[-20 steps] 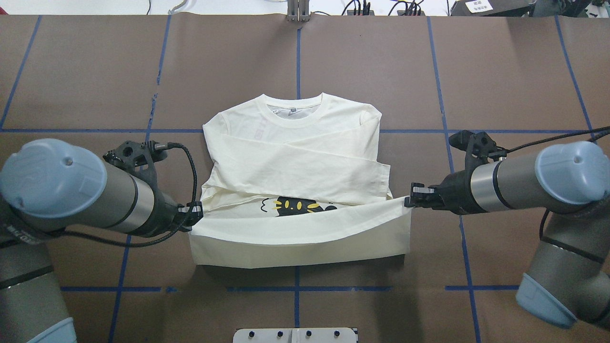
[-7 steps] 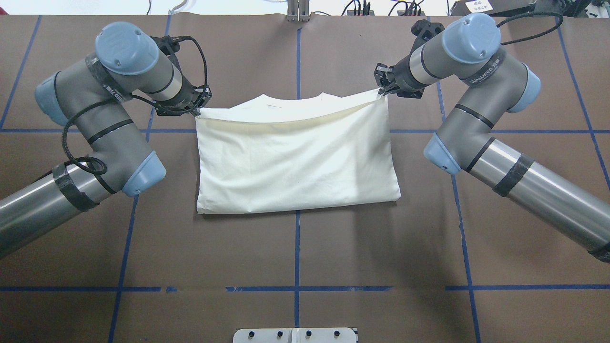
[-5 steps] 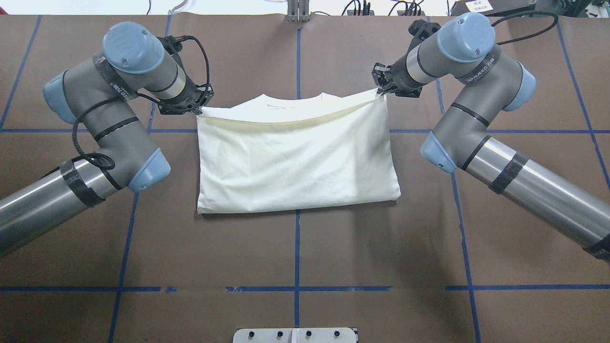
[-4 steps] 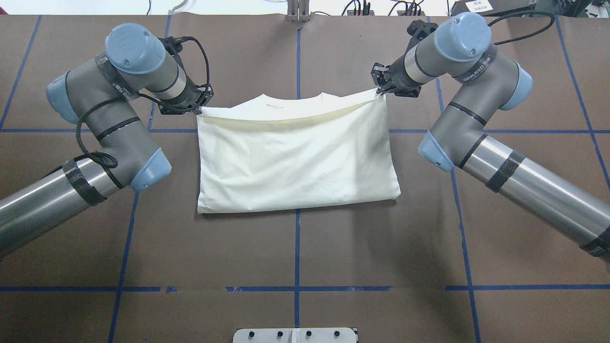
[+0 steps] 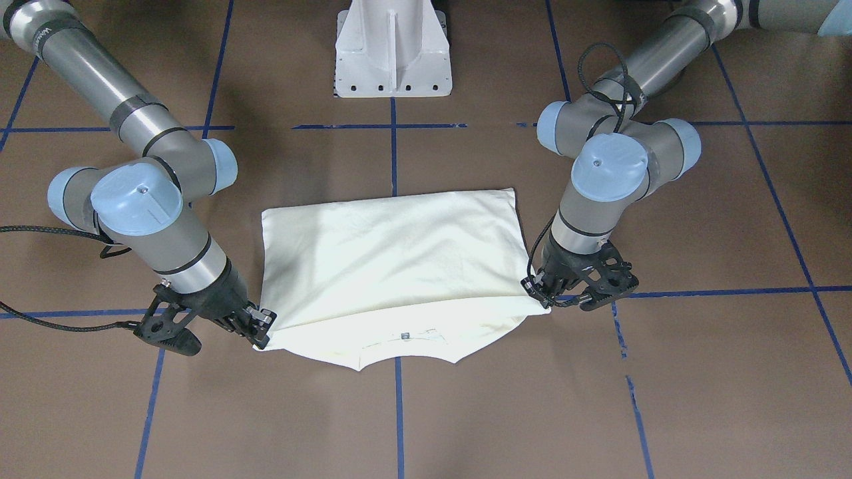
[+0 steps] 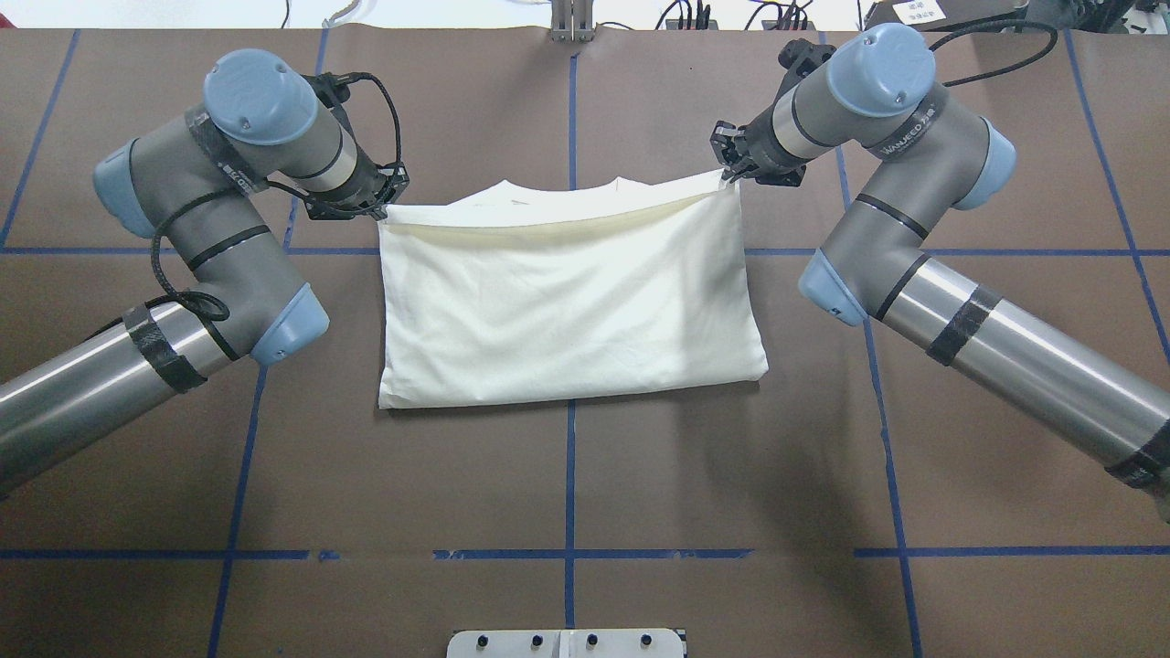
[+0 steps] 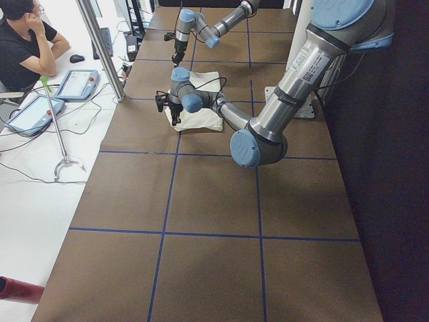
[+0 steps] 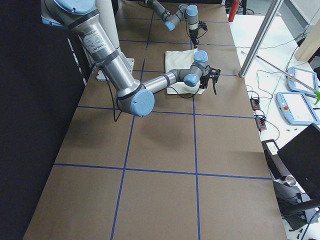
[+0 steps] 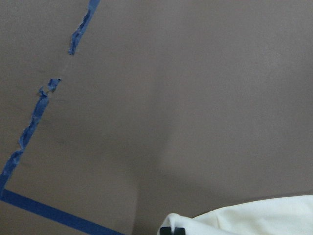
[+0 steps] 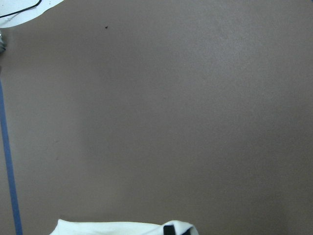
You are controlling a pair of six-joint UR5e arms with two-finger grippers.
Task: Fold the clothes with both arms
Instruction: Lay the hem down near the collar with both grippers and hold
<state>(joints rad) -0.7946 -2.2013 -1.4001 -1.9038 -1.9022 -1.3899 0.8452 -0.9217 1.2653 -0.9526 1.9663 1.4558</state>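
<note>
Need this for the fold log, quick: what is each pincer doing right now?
Left pincer: closed, holding the shirt by one corner of its folded-over edge.
Right pincer: closed, holding the other corner of that edge.

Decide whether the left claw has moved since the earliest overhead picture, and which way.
Yes. The left claw moved away from the robot: once nearer than the far blue tape line, it now sits just beyond it.
</note>
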